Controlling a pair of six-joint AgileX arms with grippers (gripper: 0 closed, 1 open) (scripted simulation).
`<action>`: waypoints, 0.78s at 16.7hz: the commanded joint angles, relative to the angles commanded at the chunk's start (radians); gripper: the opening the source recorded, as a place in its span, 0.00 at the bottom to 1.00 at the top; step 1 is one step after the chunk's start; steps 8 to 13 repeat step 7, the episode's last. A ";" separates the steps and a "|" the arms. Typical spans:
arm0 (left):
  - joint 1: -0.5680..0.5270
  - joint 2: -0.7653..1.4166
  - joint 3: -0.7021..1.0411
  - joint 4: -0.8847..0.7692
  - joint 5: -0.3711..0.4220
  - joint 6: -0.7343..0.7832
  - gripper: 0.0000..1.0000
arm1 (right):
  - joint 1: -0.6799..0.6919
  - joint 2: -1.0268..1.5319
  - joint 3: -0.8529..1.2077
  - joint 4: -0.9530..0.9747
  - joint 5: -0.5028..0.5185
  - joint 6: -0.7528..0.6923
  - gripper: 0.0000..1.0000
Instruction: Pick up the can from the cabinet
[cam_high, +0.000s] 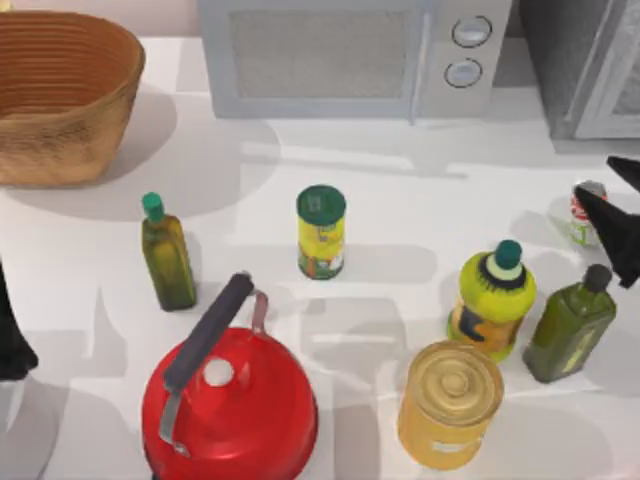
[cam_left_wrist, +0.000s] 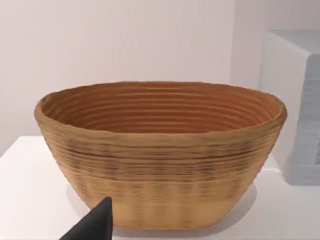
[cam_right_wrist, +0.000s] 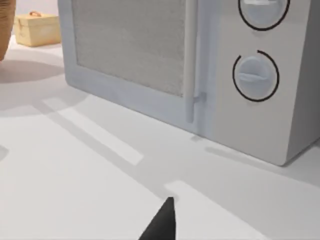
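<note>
Right gripper (cam_high: 598, 182) looks spread, small red-and-white can (cam_high: 578, 222) just beside its nearer finger, still on the table (cam_high: 420, 200). Centre the jaws round the can before closing, avoid nudging it. Left gripper (cam_high: 12, 345) parked far off

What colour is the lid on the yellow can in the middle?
Green. The can has a green lid above a yellow label; the top view shows it best.

We note a kitchen: grey microwave oven (cam_high: 355, 55), red kettle (cam_high: 232, 408), green glass oil bottles (cam_high: 168, 254) on a white bench (cam_high: 420, 190).
</note>
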 joint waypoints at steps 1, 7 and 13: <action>0.000 0.000 0.000 0.000 0.000 0.000 1.00 | 0.000 0.000 0.000 0.000 0.000 0.000 0.98; 0.000 0.000 0.000 0.000 0.000 0.000 1.00 | 0.000 0.000 0.000 0.000 0.000 0.000 1.00; 0.000 0.000 0.000 0.000 0.000 0.000 1.00 | 0.000 0.000 0.000 0.000 0.000 0.000 1.00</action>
